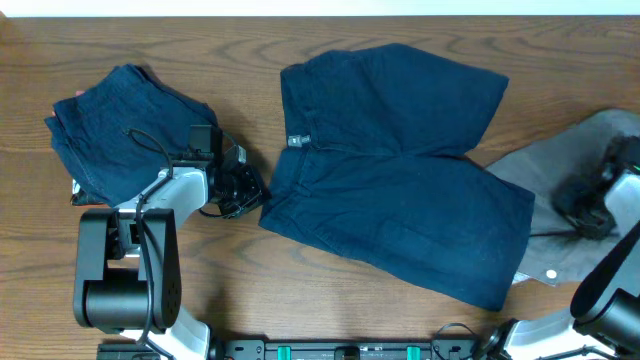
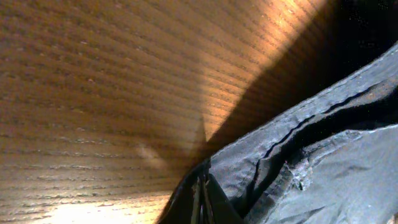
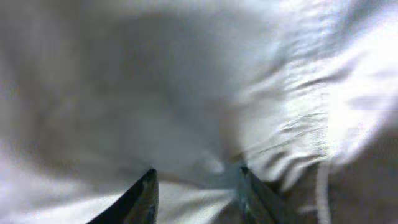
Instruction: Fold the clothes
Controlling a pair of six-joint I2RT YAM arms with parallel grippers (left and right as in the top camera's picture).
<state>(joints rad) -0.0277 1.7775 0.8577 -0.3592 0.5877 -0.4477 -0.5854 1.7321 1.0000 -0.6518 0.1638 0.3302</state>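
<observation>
Navy-blue shorts (image 1: 400,160) lie spread flat in the middle of the table, with the waistband button (image 1: 296,141) at the left. My left gripper (image 1: 245,190) is at the shorts' lower-left waistband corner. In the left wrist view its fingers (image 2: 202,193) are pressed together where the navy cloth edge (image 2: 298,155) meets them. A folded stack of navy shorts (image 1: 120,130) lies at the far left. A plain grey garment (image 1: 560,170) lies at the right, partly under the shorts. My right gripper (image 1: 585,205) is on it, with its fingers (image 3: 198,177) apart around grey cloth (image 3: 186,93).
The wooden table (image 1: 240,60) shows bare wood between the folded stack and the spread shorts and along the front edge. The left arm's base (image 1: 125,280) stands at the front left and the right arm's base (image 1: 610,300) at the front right.
</observation>
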